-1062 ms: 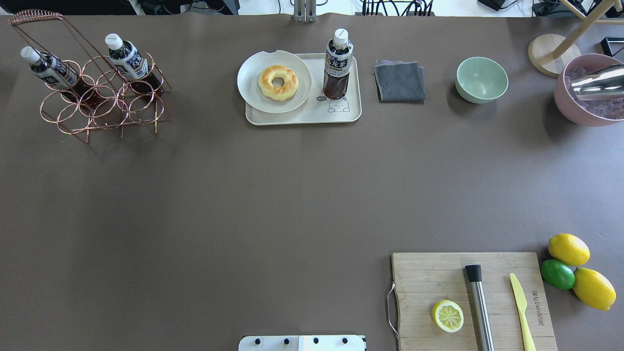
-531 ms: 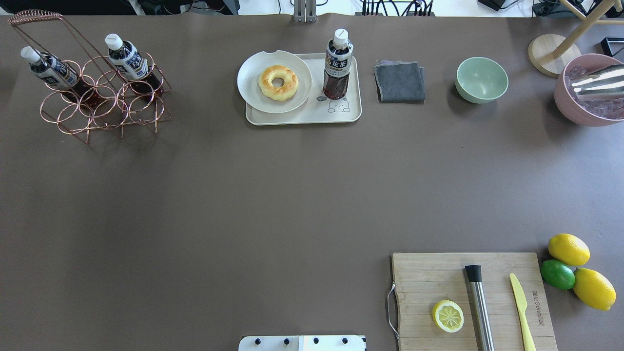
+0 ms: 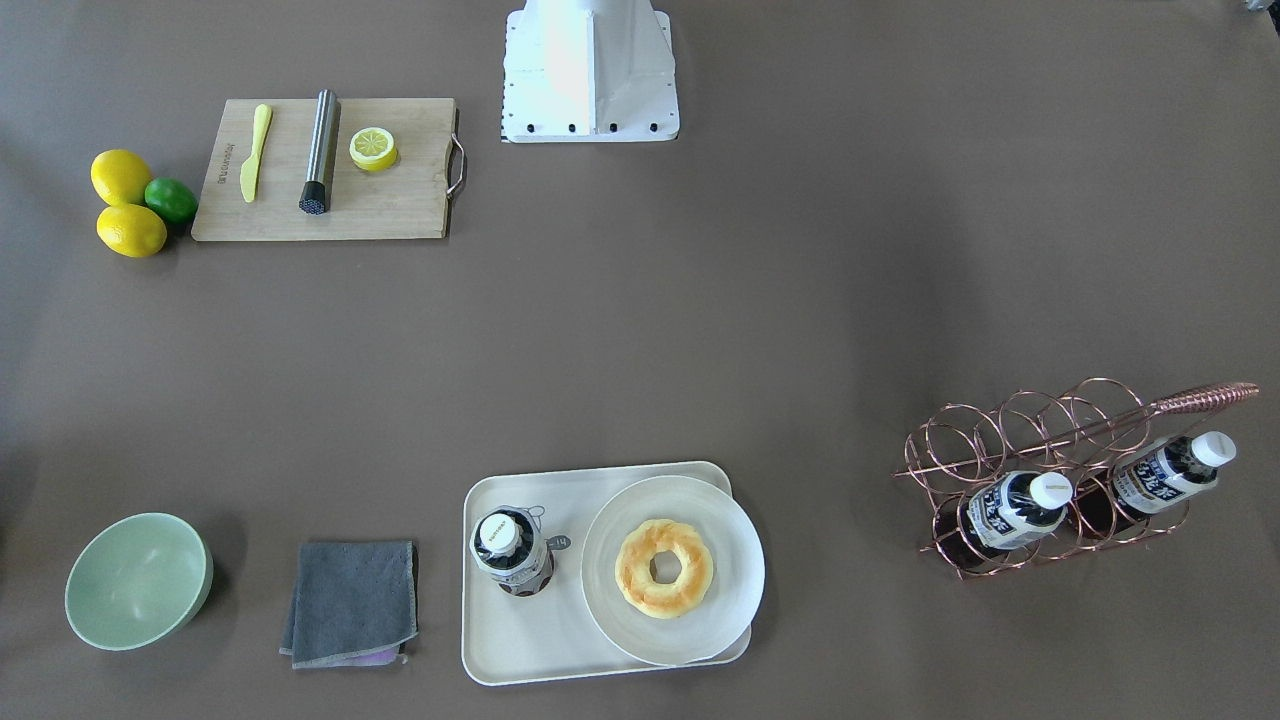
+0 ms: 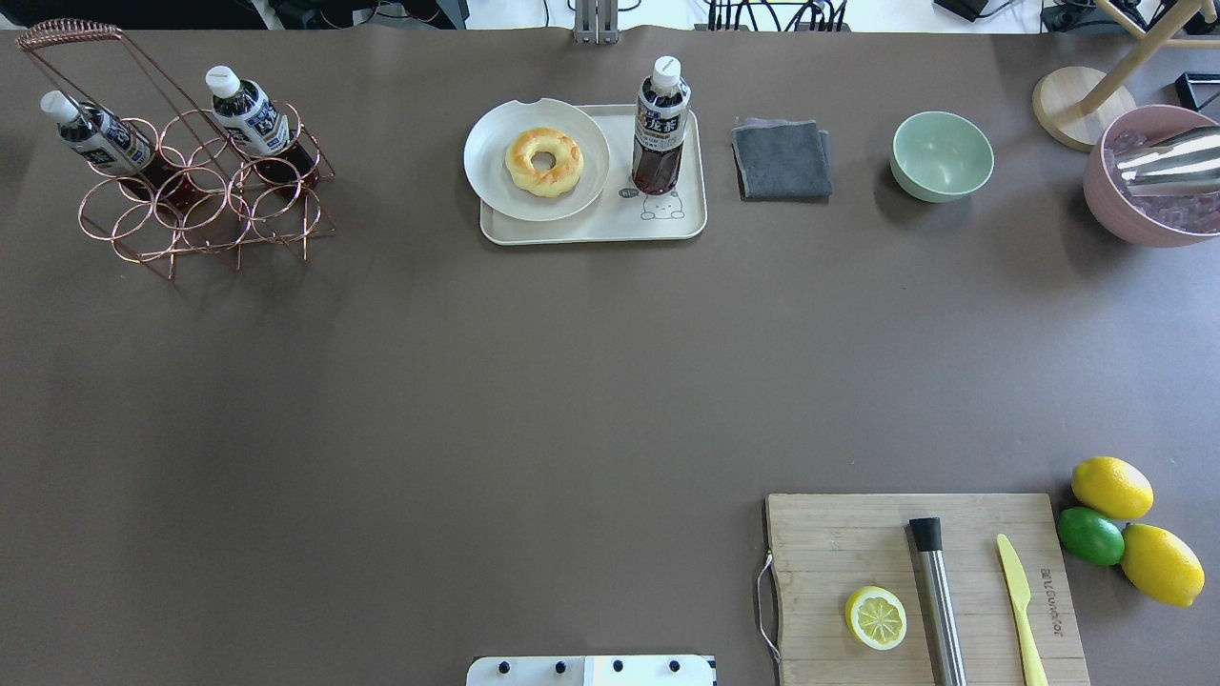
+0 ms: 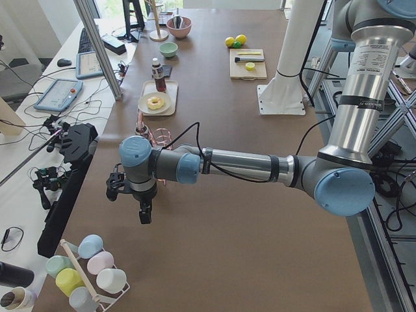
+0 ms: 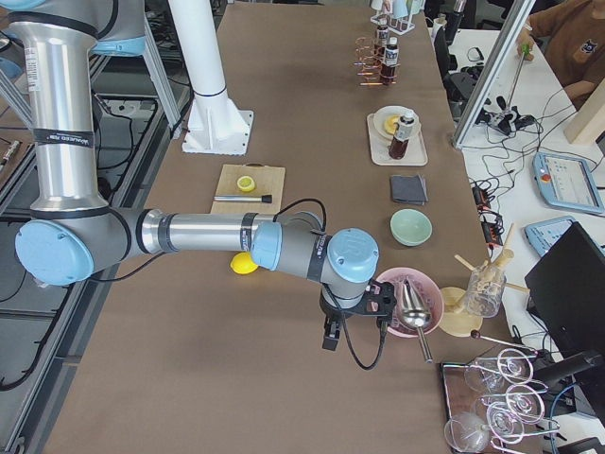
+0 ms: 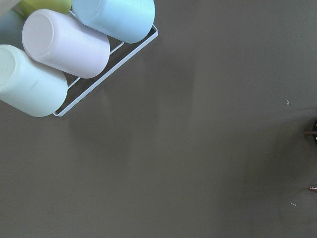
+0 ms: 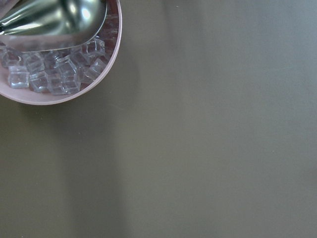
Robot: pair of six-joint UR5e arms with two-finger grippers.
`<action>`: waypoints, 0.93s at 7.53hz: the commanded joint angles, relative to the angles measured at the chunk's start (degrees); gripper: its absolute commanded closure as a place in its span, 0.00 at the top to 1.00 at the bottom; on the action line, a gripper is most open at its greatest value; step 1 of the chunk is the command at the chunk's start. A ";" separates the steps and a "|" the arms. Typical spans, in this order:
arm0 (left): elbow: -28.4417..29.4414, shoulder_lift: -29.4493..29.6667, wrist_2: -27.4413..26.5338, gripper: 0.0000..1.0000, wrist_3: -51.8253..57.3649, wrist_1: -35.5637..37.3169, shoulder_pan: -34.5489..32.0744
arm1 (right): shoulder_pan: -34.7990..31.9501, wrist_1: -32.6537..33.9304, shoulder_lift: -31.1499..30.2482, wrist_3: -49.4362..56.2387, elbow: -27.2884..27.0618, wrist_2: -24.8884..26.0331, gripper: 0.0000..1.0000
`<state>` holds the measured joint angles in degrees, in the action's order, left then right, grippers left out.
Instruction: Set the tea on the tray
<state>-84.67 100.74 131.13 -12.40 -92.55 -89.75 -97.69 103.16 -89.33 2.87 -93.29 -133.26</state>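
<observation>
the tea (image 4: 660,129) stands upright on the tray (image 4: 610,229), on the tray's right part, its base just above the little drawn bear. the tray lies close to the table's (image 4: 534,381) far edge, about midway along it. a white plate (image 4: 491,181) with a doughnut (image 4: 543,161) covers the tray's left part and hangs over its left rim; the bottle is beside the plate (whether they touch i cannot tell).

my left gripper (image 5: 144,214) hangs over the table's left end, fingers pointing down, near a wire rack of pastel cups (image 5: 91,273) by the far left corner. my right gripper (image 6: 331,336) hangs over the right end, just beside a pink bowl (image 4: 1120,224) of ice with a metal scoop (image 4: 1168,160) in it. both show only in the side views, so i cannot tell whether either is released or clenched; neither is near the tea.

near the far left corner a copper wire rack (image 4: 205,205) holds two more bottles (image 4: 250,114), tilted. right of the tray along the far edge lie a folded grey cloth (image 4: 782,158) and a green bowl (image 4: 942,155). at the near edge towards the right corner is a wooden board (image 4: 839,534) with a lemon half (image 4: 876,617), a steel muddler (image 4: 937,595) and a yellow knife (image 4: 1018,595); two lemons (image 4: 1111,487) and a lime (image 4: 1090,535) sit beside it.
</observation>
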 commanded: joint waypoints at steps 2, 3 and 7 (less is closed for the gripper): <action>-0.41 -1.24 0.00 0.98 0.09 0.00 -0.52 | 0.22 -0.07 0.56 -0.67 0.04 0.01 1.00; -0.32 -1.24 0.00 0.98 0.09 0.00 -0.52 | 0.22 -0.07 0.56 -0.67 0.04 -0.07 1.00; -0.14 -1.24 0.00 0.98 0.09 -0.08 -0.52 | 0.31 -1.64 0.47 -0.67 0.39 -0.25 1.00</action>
<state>-84.84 99.50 131.11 -12.31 -92.55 -90.26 -97.41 102.87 -88.78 2.23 -93.28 -133.47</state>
